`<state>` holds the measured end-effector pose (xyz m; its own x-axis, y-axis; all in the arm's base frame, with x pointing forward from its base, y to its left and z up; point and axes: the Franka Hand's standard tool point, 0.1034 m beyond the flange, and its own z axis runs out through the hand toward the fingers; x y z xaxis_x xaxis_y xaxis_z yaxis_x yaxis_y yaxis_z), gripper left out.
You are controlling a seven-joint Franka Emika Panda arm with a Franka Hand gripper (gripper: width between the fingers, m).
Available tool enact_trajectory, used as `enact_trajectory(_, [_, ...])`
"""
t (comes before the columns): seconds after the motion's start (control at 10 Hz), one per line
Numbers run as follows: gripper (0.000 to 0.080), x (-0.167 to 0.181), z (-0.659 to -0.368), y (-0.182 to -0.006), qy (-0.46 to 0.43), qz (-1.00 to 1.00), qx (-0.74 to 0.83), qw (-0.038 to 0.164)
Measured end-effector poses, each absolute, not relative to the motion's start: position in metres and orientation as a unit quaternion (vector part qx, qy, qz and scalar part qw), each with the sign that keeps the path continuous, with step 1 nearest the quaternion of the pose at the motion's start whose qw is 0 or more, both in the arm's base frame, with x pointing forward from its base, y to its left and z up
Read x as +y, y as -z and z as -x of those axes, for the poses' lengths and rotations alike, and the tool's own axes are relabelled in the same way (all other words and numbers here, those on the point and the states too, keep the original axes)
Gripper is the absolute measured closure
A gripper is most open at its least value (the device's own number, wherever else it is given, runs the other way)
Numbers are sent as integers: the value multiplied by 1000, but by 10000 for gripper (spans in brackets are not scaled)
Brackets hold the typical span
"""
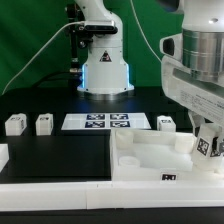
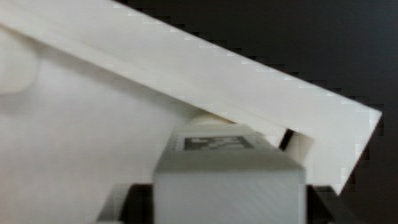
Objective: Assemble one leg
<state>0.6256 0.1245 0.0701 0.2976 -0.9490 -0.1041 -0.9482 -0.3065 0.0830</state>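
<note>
The tabletop (image 1: 60, 160) was black and matte, and behind it hung a green backdrop (image 1: 30, 40). At the far edge stood the arm's white base (image 1: 104, 72), ringed by a blue glow, with a thin cable trailing off toward the exterior view's left. The marker board (image 1: 105, 122) lay flat in the middle of the tabletop. To its left in the exterior view two legs (image 1: 15, 124) (image 1: 44, 124) sat side by side, slightly apart, and another leg (image 1: 166, 123) stood just beside the board's right end. A large white tray (image 1: 150, 160) with a raised rim filled the near right of the scene.

The hand (image 1: 207, 140) hung over the tray's right end, and a tagged leg (image 1: 208, 146) sat between its fingers. In the wrist view that leg (image 2: 226, 170) was clasped in the hand (image 2: 226, 195), its tag facing up, close against the tray's slanting rim (image 2: 214, 75). Whether the leg touched the rim could not be told.
</note>
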Motion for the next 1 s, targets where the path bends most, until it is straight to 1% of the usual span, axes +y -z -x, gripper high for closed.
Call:
enact_trajectory(0.1, [505,124,-626,-70,68,-778,-625,4])
enact_trajectory(0.3, [506,125,-625,-69,68,-775,-629,5])
enact_trajectory(0.4, [401,125,-625,-69,68,-784,-617,4])
enact_trajectory(0.5, [262,126,-625,-69,68,-785,-616,5])
enact_trajectory(0.6, [185,126,-625,-69,68,-795,-603,4])
enact_trajectory(0.7, [185,126,-625,-69,68,-836,-545,-1])
enact_trajectory(0.8, [156,125,-624,-68,69,-863,-501,-3])
enact_trajectory(1.0, [151,124,-624,-68,70,-923,-379,-11])
